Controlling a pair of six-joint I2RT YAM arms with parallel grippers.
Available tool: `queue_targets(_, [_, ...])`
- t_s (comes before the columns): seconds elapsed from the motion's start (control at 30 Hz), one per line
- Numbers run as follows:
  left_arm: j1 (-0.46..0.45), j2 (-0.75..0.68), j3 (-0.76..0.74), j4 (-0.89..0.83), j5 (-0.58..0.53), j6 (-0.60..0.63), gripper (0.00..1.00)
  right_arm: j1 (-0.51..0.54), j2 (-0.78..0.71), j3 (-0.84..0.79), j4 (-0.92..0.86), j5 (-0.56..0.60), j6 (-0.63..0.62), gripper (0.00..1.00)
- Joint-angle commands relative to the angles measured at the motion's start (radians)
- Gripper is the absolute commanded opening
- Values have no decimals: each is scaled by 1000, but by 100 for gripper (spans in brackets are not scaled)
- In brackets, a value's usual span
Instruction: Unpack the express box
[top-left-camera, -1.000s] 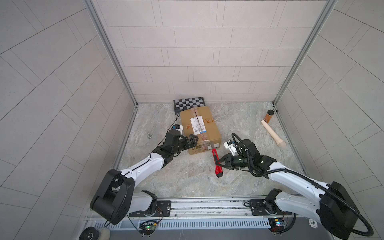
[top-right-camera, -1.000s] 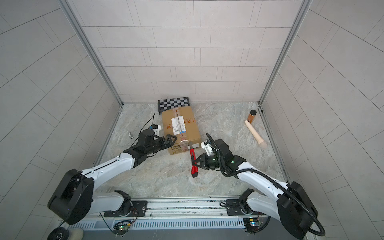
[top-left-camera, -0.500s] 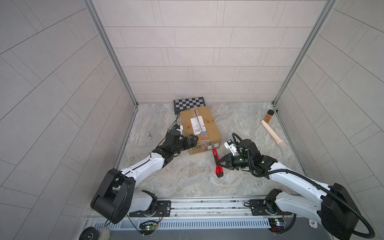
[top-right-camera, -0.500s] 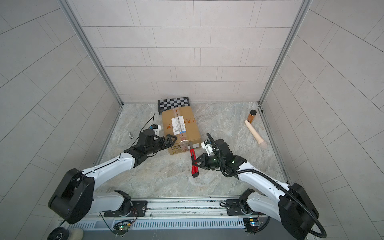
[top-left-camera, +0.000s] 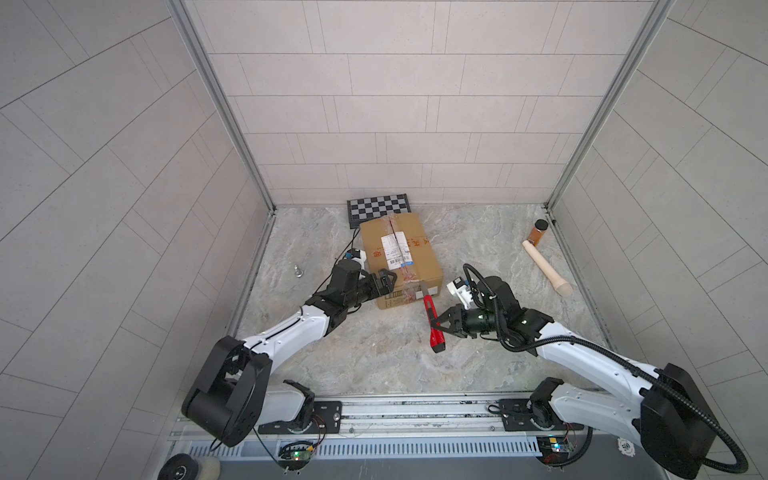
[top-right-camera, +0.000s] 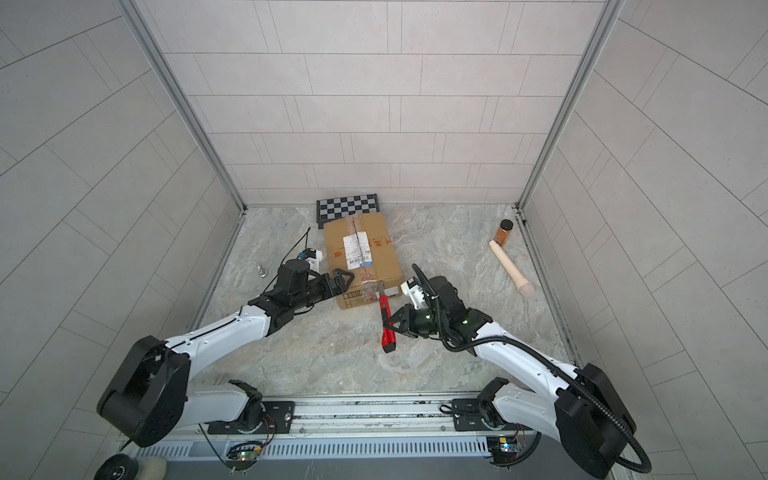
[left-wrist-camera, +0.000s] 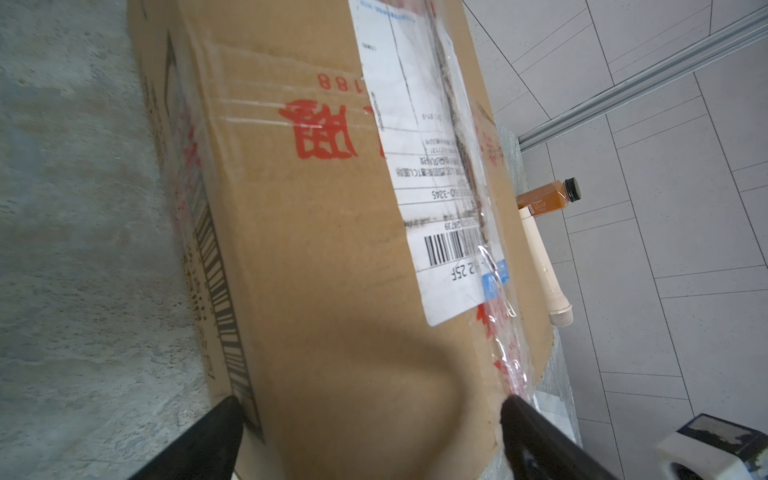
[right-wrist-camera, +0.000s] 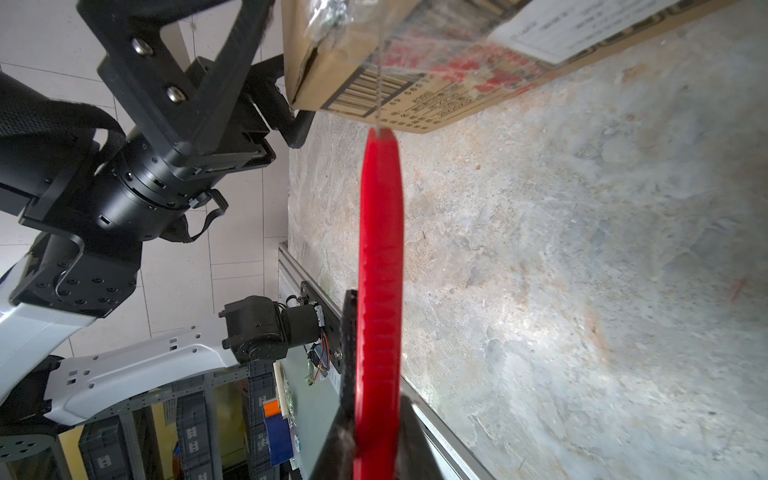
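The express box (top-left-camera: 411, 253) (top-right-camera: 374, 257), a brown carton with a white label and red characters, lies at the back middle of the stone floor in both top views. My left gripper (top-left-camera: 384, 280) (top-right-camera: 340, 280) is open, its black fingers (left-wrist-camera: 540, 440) straddling the box's near left corner (left-wrist-camera: 332, 249). My right gripper (top-left-camera: 436, 328) (top-right-camera: 392, 326) (right-wrist-camera: 378, 436) is shut on a red utility knife (top-left-camera: 433, 332) (top-right-camera: 386, 332) (right-wrist-camera: 380, 270). The knife's thin blade reaches up to the taped front face of the box (right-wrist-camera: 316, 66). In the right wrist view the left gripper (right-wrist-camera: 286, 79) sits beside that same corner.
A checkered board (top-left-camera: 378, 205) (top-right-camera: 347, 205) leans at the back wall behind the box. An amber bottle (top-left-camera: 538, 232) (top-right-camera: 503, 232) and a cream wooden rod (top-left-camera: 546, 270) (top-right-camera: 511, 270) lie at the right wall. A small metal piece (top-left-camera: 298, 271) (top-right-camera: 261, 271) sits at the left wall.
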Motion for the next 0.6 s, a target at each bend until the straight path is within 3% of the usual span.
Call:
queue_targets(0.0, [-5,8,-10,23,9,-1,100,5,11,18,47,1,4,0])
queue_targets(0.57, [-4,20,0,23,14,0,100,10,36,80,95,-24,40,0])
